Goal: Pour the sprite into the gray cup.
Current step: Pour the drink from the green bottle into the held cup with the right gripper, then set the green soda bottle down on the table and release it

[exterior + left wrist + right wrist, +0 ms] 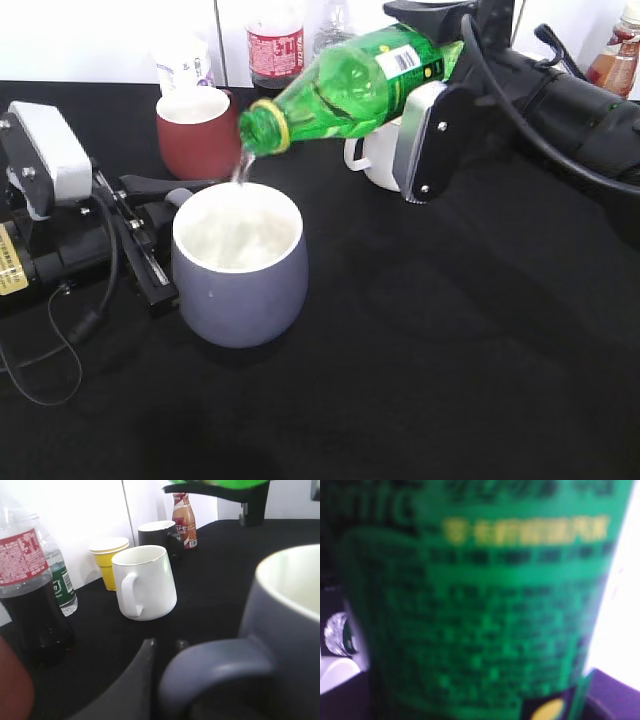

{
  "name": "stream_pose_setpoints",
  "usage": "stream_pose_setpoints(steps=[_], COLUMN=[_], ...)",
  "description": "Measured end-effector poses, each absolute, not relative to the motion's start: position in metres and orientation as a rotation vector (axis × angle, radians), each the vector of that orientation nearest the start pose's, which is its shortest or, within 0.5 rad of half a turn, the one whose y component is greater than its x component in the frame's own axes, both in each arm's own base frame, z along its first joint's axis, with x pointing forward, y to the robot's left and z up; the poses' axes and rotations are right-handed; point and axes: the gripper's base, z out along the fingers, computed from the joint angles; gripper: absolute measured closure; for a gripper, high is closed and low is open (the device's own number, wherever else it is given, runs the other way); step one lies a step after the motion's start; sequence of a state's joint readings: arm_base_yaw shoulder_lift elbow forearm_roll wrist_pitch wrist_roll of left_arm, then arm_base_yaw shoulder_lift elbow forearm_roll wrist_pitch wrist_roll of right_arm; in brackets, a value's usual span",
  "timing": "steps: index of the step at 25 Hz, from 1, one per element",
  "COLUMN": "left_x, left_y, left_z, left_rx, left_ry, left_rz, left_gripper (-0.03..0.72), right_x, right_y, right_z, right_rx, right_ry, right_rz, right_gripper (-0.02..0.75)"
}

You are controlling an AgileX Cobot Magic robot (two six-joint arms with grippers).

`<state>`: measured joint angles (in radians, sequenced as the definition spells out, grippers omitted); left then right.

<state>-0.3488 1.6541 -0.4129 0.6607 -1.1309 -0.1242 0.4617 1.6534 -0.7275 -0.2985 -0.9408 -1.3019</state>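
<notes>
Pouring is under way: your right gripper (425,100), clamped on the sprite (350,90), tips it over the gray cup (238,265) at near left. Your left gripper (150,680) grips the handle. Next, tip back before overflow.

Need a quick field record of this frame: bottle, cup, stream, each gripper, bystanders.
bottle: sprite tilted, mouth down-left over the cup
cup: gray cup upright, foamy inside
stream: thin, falling from mouth into cup
right gripper: clamped on sprite body
left gripper: at the cup's handle; grip unclear
bystanders: white mug, brick-red mug, cola bottle
</notes>
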Motion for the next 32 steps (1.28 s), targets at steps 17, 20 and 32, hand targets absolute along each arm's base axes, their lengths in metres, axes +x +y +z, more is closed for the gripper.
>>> stream_pose_setpoints(steps=[17,20,32], left_x=[0.25,0.258,0.344], left_y=[-0.104,-0.072,0.018], left_z=[0.176,0.19,0.174], left_rx=[0.56,0.457,0.163], left_ry=[1.539,1.521,1.58], left_rz=[-0.425,-0.318,-0.003], left_gripper=[0.617,0.617,0.617], right_x=[0.293,0.293,0.293], right_y=[0.169,0.169,0.169], right_z=[0.229,0.227,0.226], right_rx=[-0.47,-0.474,-0.474], right_ry=[1.451,1.478,1.484], right_rz=[0.613,0.603,0.603], right_gripper=[0.29,0.29,0.29])
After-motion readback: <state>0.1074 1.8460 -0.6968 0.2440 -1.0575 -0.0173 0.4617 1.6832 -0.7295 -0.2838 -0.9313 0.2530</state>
